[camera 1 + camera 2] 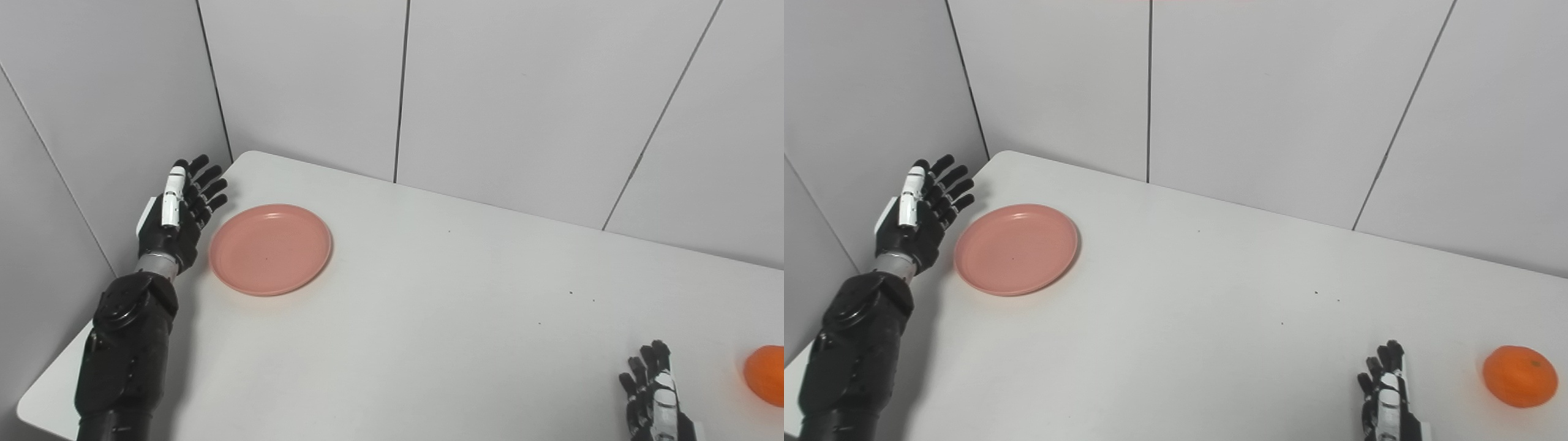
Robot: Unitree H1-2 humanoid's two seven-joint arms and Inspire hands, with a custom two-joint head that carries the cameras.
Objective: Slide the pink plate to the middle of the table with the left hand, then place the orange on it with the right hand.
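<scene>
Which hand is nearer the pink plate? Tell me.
The left hand, open just beside the pink plate; the right hand waits far off near the orange.

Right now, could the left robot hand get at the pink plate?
Probably yes: the left robot hand is open just beside the plate, with nothing between them.

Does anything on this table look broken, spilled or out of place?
Nothing stands out. The plate lies flat and whole near the table's far left corner, beside the open left hand. The orange sits intact by the right hand. Only a few tiny dark specks mark the tabletop.
</scene>
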